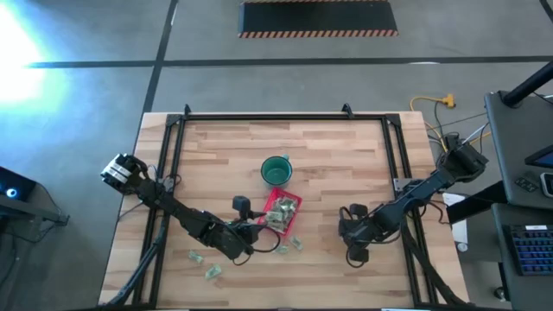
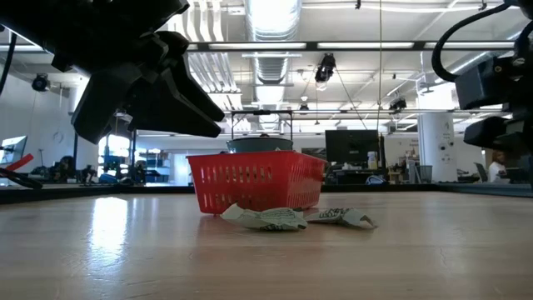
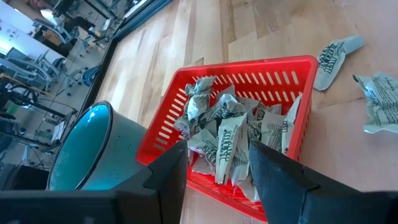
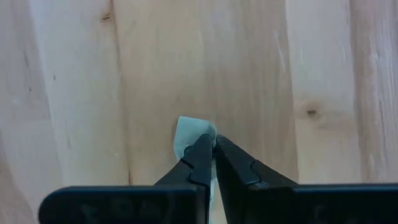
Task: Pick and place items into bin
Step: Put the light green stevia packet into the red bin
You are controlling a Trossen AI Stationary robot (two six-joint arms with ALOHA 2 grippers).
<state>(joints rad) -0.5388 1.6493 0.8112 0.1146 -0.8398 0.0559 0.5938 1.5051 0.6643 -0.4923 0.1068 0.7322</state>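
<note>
The red bin (image 1: 282, 210) stands near the table's middle, next to a green cup (image 1: 276, 169), and holds several pale green-and-white wrapped items (image 3: 227, 134). My left gripper (image 3: 217, 149) is open at the bin's near-left wall, its fingers over the pile and touching nothing. More items lie loose on the wood: beside the bin (image 1: 295, 245) and toward the near-left (image 1: 198, 257). Right of the bin, my right gripper (image 1: 355, 250) points down at the table and is shut on one item (image 4: 189, 134). My right gripper pinches one wrapped item between its two fingertips (image 4: 200, 152), coming from above and pointing down. A pale crumpled end of the item (image 4: 191, 129) sticks out past the tips. Whether that end rests on the wood or hangs clear cannot be told.
Two loose items (image 2: 266, 218) (image 2: 337, 217) lie on the wood in front of the bin in the low view. A black frame rail (image 1: 285, 117) runs around the table's far and side edges. Bare wood stretches between the bin and my right gripper.
</note>
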